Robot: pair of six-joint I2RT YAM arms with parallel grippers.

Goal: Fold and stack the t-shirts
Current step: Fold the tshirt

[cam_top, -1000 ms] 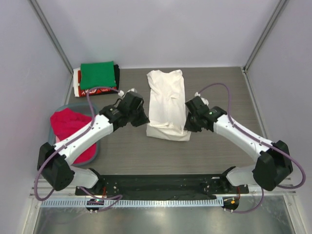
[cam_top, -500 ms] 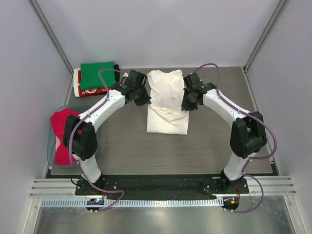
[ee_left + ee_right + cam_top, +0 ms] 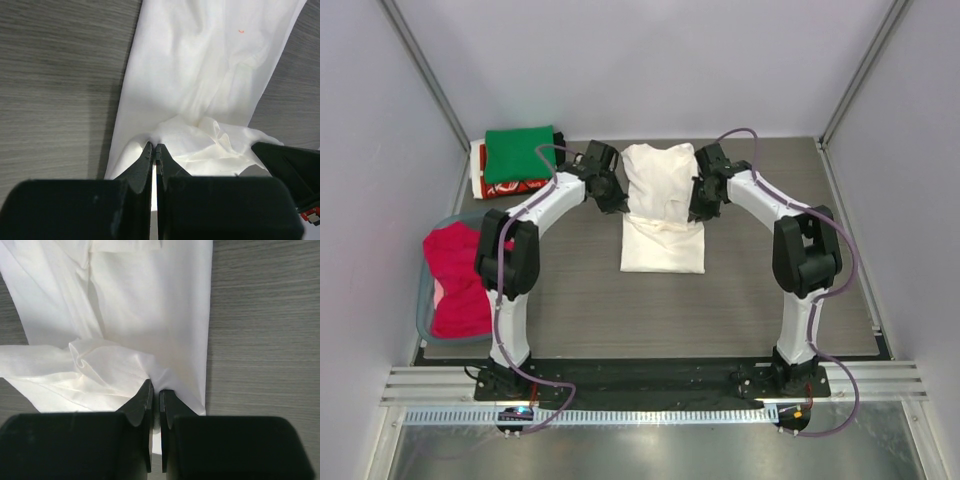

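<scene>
While both arms reached far out over the surface, each one had a side of the white t-shirt [image 3: 662, 250] in its grip.
The left fingers [image 3: 145, 162] were pressed together on a raised fold at the shirt's left edge, a sliver of white cloth between the tips. The right fingers [image 3: 143, 400] pinched the right edge the same way. Between them a crumpled ridge ran across the shirt, which lay mid-surface, nearer the far edge. In the far left corner sat the green t-shirt [image 3: 520, 153] atop a red-and-white t-shirt [image 3: 505, 187]. By the left edge, a red t-shirt [image 3: 460, 270] lay in the grey-blue tub [image 3: 424, 305].
</scene>
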